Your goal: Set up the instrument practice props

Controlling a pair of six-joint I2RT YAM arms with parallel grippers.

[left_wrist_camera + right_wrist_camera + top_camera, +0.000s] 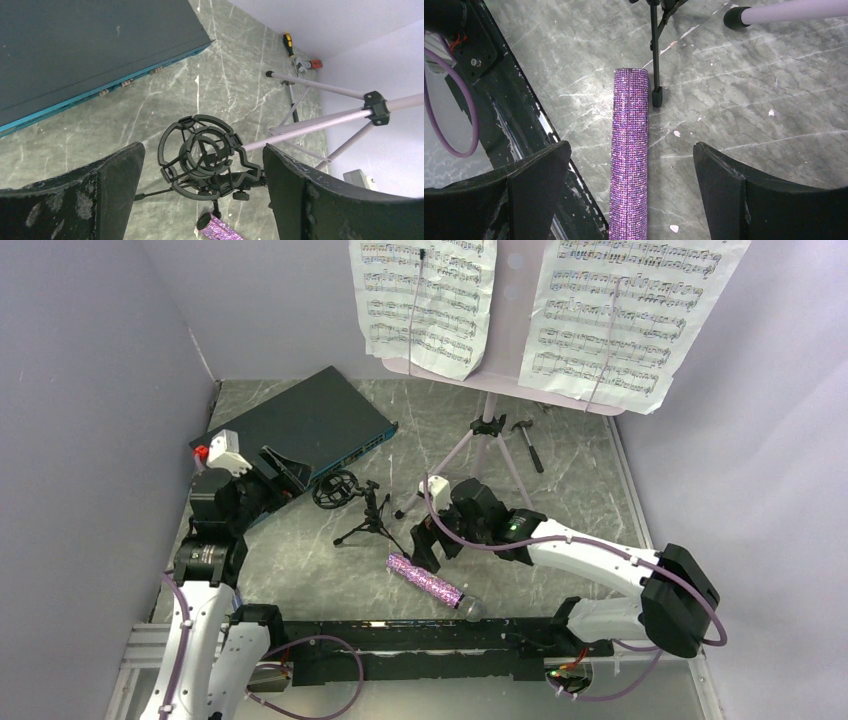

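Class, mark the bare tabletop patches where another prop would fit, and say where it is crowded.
Bare: the back strip between dark box and music stand tripod; the front-left marble between left arm and mic stand. Crowded: the centre, where mic stand, microphone and right gripper cluster.

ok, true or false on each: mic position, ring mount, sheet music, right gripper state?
1. The purple glitter microphone lies flat on the table. True.
2. The microphone sits in the ring mount of the mic stand. False: the ring is empty.
3. Two sheet-music pages are up on the music stand. True.
4. The right gripper is shut on the microphone. False: it is open, with one finger on either side of the microphone and clear of it.
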